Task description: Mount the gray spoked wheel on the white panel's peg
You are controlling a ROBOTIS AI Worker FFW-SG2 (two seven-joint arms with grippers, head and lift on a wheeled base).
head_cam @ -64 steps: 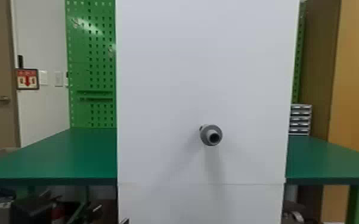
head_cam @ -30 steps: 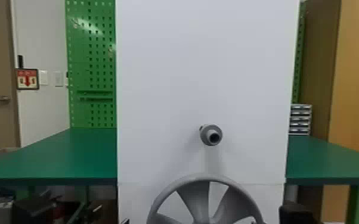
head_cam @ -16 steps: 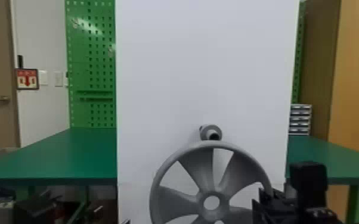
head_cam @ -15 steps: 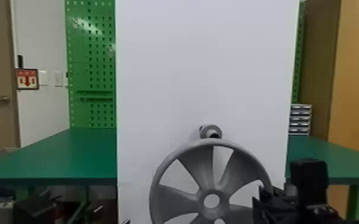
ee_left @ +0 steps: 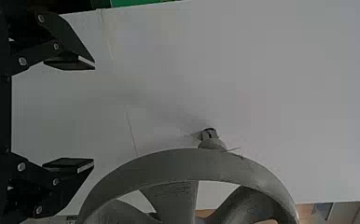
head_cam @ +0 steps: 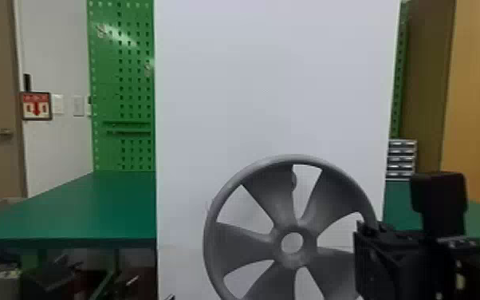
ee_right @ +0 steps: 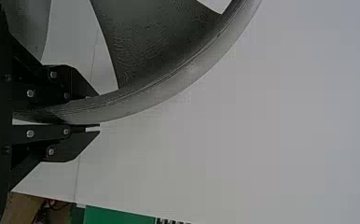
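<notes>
Wheel [head_cam: 243, 243] gray; panel [head_cam: 271, 99] white; table [head_cam: 91, 207] green; pegboard [head_cam: 107, 83] green, dark-slotted; right hand [head_cam: 386, 259] black.

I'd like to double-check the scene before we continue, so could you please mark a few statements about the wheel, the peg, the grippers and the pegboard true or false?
1. The right gripper grips the gray spoked wheel by its rim. True.
2. The wheel is already mounted on the peg. False: the peg is outside the hub hole.
3. In the head view, the peg appears higher than the wheel's hub. True.
4. The left gripper is clamped on the wheel. False: its fingers are apart with nothing between them.
5. The pegboard is red. False: it is green.
</notes>
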